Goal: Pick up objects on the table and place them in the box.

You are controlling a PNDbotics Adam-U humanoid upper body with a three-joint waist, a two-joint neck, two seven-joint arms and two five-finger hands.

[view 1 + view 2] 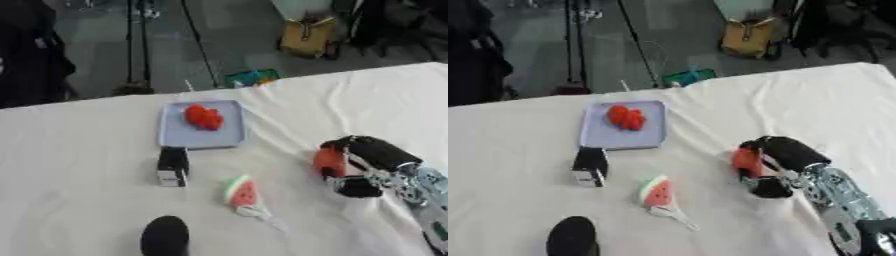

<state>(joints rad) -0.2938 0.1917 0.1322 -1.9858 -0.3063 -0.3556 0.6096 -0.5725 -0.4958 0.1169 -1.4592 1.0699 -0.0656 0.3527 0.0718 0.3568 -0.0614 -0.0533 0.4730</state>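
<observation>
One Red Piece in Hand, Box Well Off to the Left

One orange-red object (328,161) sits on the white surface (79,165), the right hand (372,160) curled around it, fingers (357,187) closed on its side. The shallow blue box (201,137), already holding a red item (203,117), lies well apart. Carrying across risks clipping the watermelon slice (242,192) or the black-and-white block (172,166), or snagging cloth wrinkles. The left hand is out of view.

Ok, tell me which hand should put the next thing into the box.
The right hand. It is already curled around a red object on the cloth, right of the box. The left hand is not in view, so it has nothing ready to carry.
</observation>
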